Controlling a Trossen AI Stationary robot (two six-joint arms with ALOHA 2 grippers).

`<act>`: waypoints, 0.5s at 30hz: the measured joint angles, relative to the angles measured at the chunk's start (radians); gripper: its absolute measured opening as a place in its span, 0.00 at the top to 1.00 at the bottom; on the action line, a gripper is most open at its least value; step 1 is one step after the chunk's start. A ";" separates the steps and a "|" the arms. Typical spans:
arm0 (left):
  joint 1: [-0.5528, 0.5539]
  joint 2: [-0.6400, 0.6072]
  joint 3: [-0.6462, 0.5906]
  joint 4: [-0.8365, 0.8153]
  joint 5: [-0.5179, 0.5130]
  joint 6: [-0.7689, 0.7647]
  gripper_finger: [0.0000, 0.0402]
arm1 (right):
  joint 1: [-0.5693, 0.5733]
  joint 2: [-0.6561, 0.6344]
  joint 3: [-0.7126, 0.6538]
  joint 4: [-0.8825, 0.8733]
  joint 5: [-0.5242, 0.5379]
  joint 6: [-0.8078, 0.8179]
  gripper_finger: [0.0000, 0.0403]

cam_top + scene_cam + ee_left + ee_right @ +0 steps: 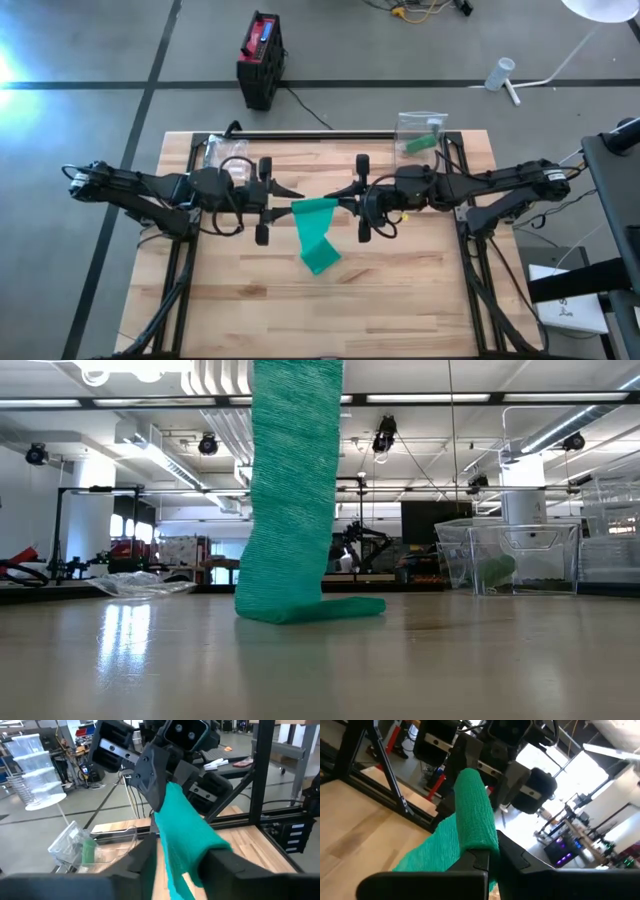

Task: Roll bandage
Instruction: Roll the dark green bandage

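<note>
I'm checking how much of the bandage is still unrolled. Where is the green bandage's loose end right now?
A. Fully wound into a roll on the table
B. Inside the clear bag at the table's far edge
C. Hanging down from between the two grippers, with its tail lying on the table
C: the green bandage is held up between the left gripper and right gripper, its strip hanging down and the tail resting on the table.

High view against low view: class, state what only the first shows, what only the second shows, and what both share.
Only the high view shows the left pincer and the shut right pincer holding the green bandage between them, and a black box on the floor. Only the low view shows ceiling lights. Both share the bandage hanging onto the wooden table.
</note>
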 joint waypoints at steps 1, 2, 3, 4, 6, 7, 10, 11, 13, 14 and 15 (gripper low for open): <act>0.000 0.000 0.000 -0.003 0.000 0.003 0.77 | 0.000 0.000 0.000 -0.002 0.000 0.015 0.99; 0.000 0.000 0.000 -0.007 0.000 0.011 0.82 | 0.000 0.000 0.000 -0.007 0.000 0.036 0.98; 0.000 0.000 0.000 -0.012 0.000 0.020 0.87 | 0.000 0.000 0.000 -0.012 0.000 0.063 0.97; 0.000 -0.001 0.000 -0.016 0.000 0.036 0.93 | 0.000 0.000 0.000 -0.014 0.000 0.112 0.96; 0.000 -0.004 0.000 -0.021 0.000 0.079 0.97 | -0.002 0.000 0.000 -0.014 -0.003 0.242 0.94; -0.001 -0.006 0.000 -0.020 0.000 0.104 0.97 | -0.003 0.000 0.001 -0.016 -0.005 0.303 0.93; -0.002 -0.008 0.000 -0.018 -0.001 0.168 0.98 | -0.005 -0.001 0.003 -0.029 -0.031 0.420 0.88; -0.002 -0.009 0.000 -0.015 -0.002 0.181 0.99 | -0.006 -0.002 0.003 -0.033 -0.052 0.437 0.87; -0.002 -0.010 -0.001 -0.007 -0.001 0.199 0.99 | -0.006 -0.002 0.003 -0.034 -0.097 0.452 0.83; -0.002 -0.010 -0.001 -0.004 -0.001 0.203 0.99 | -0.005 -0.002 0.003 -0.034 -0.111 0.453 0.82; -0.003 -0.010 -0.001 -0.003 0.000 0.203 0.99 | -0.005 -0.002 0.003 -0.034 -0.115 0.454 0.81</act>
